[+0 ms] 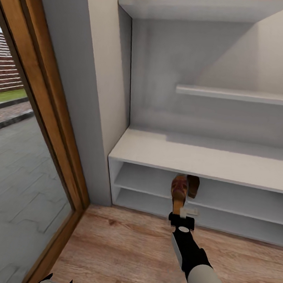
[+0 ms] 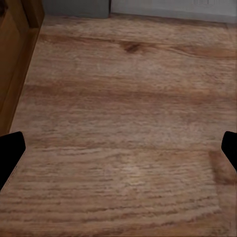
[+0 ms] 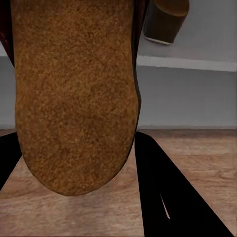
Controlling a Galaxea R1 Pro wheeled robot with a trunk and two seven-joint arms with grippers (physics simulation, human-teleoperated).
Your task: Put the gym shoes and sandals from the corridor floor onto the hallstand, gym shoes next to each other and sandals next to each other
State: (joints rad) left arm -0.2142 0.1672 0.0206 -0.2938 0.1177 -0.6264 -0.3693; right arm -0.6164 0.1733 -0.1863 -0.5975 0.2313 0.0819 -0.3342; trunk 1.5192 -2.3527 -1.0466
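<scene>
My right gripper [image 1: 182, 212] is shut on a brown sandal [image 1: 179, 190], holding it toe-up just in front of the hallstand [image 1: 200, 156], at the level of its upper low shelf. In the right wrist view the sandal's cork sole [image 3: 74, 94] sits between my black fingers [image 3: 163, 187]. A second sandal [image 1: 193, 185] is just behind it on that shelf, its heel [image 3: 165, 19] above the shelf edge. Low over the corridor floor [image 2: 123, 123], my left gripper [image 1: 53, 282] is open and holds nothing. The gym shoes are out of view.
A glass door with a wooden frame [image 1: 53, 122] runs along the left, with a grey wall strip [image 1: 86, 90] between it and the rack. Two floating shelves [image 1: 198, 10] [image 1: 238, 95] project from the back panel. Bare plank floor [image 1: 120, 250] lies before the rack.
</scene>
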